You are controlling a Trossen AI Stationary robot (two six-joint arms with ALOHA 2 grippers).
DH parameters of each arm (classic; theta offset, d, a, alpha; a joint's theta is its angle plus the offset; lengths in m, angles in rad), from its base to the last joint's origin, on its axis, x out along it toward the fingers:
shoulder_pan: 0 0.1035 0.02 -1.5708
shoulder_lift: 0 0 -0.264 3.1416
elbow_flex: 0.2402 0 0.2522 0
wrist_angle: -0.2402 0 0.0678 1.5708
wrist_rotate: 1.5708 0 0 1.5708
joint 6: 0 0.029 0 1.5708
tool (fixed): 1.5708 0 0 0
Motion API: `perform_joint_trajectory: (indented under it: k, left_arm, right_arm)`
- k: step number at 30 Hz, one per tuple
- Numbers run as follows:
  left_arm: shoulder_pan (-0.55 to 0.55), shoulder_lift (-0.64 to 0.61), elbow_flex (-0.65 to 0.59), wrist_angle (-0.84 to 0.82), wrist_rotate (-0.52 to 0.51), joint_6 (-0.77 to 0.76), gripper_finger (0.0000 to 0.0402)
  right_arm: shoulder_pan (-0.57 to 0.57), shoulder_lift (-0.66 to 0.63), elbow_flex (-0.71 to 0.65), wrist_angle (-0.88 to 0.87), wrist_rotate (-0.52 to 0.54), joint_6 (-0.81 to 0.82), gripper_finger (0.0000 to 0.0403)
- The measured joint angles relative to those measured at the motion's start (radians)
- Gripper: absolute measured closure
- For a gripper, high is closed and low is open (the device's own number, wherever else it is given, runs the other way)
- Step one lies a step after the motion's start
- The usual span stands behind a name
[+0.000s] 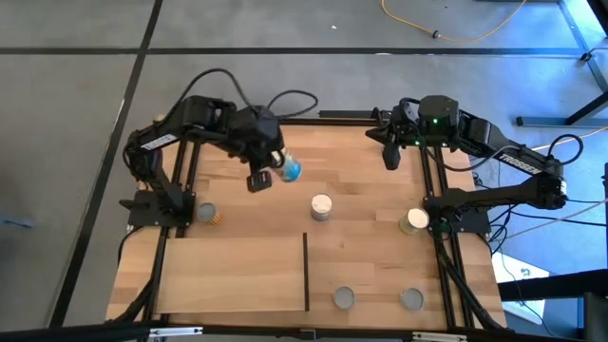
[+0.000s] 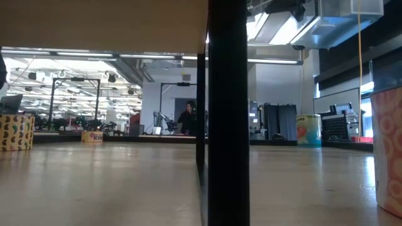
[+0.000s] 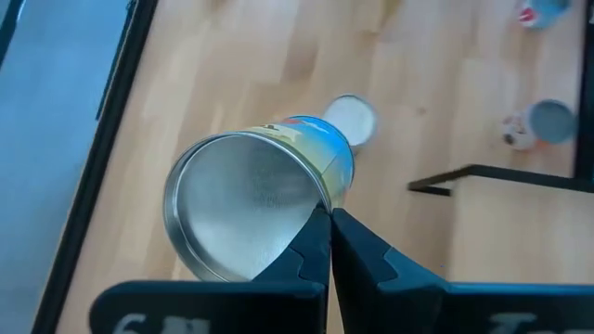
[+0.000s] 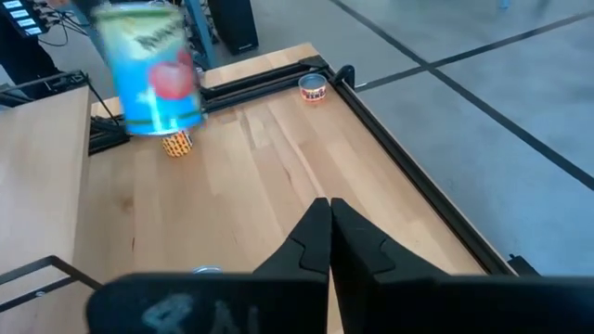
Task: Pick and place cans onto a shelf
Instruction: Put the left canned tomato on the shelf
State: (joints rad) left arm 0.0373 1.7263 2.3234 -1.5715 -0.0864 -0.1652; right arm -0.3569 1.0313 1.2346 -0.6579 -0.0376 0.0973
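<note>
The left hand [image 1: 269, 171] hangs above the far-left part of the counter [image 1: 361, 180], its two dark fingers pinched together on the rim of a blue-labelled can [image 1: 289, 169]. The can is off the surface and roughly upright, only tilted, its open grey metal end facing the left wrist camera. The grip looks thin, a pinch on the lip only, so the carry probably wants a slow, level swing to keep the can from twisting out.

The right hand [image 1: 390, 152] waits over the far-right corner, fingers closed and empty.

The shelf [image 1: 233, 271] lies in the near-left part of the counter: a smooth pale-wood panel with a thin black strip [image 1: 305, 271] along one side. No can stands on it yet. A sound placement would level the can first, then lower it flat onto the panel, clear of the strip.

Other cans stand apart on the planked wood: a cream-topped can [image 1: 321, 206] near the middle, a yellow-labelled can [image 1: 206, 214] at the left edge, a cream-topped can at the right edge [image 1: 415, 220], and two grey-topped cans [image 1: 344, 298] near the front edge. All are small, smooth, rigid cylinders.
</note>
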Motion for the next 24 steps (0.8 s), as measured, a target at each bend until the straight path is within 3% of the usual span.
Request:
perform_joint_trajectory:
  k: [13,24]
  left_arm:
    - [-0.288,-0.026,-0.001,0.000,0.000,-0.097,0.0401]
    - [-0.569,-0.050,-0.035,0.001,-0.059,-0.341,0.0401]
  right_arm:
    - [0.000,0.000,0.000,0.001,0.002,0.002,0.0399]
    - [0.000,0.000,0.000,0.003,0.003,0.003,0.0399]
